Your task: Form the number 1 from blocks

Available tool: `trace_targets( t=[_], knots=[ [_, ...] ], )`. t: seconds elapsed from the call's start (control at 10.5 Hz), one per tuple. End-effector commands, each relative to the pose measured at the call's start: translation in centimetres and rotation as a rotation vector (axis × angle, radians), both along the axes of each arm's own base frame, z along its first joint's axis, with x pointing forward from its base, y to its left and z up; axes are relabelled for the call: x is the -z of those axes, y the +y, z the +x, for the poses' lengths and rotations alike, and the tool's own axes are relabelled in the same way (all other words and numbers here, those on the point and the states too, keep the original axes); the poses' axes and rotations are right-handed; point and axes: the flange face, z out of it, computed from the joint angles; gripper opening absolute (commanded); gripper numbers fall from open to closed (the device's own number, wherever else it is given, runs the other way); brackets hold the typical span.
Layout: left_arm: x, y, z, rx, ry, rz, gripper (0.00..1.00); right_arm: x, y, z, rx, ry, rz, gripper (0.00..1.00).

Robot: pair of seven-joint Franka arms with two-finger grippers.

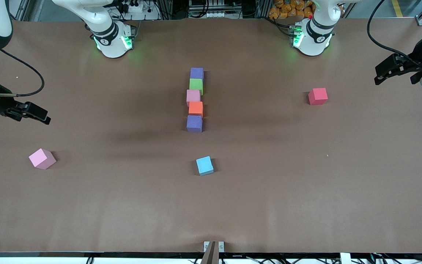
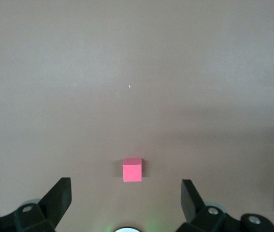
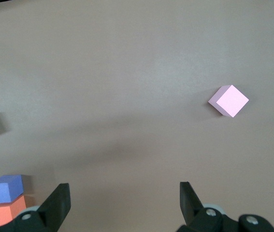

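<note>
Brown worktop (image 1: 306, 183) carries a five-block column (image 1: 195, 99) at centre. Light blue block (image 1: 204, 165) lies nearer the camera. Left claw (image 2: 126, 193) and right claw (image 3: 124, 195) hover wide open, empty. Approach squarely, keeping alignment.

No legible text, labels, brands, numbers or signs found on any surface in the front view, the left wrist view or the right wrist view.
</note>
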Motion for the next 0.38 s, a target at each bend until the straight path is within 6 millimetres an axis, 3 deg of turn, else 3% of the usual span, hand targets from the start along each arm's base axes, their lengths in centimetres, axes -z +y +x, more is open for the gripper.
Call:
trace_targets(
  t=[0.0,0.29],
  knots=[
    [-0.26,0.02,-0.32,0.021,0.008,-0.021,1.00,-0.30,-0.02,0.02,-0.005,0.002,-0.002,1.00],
    [-0.11,-0.11,-0.28,0.011,0.011,-0.017,1.00,-0.48,-0.43,-0.06,-0.002,-0.002,-0.006,1.00]
  ],
)
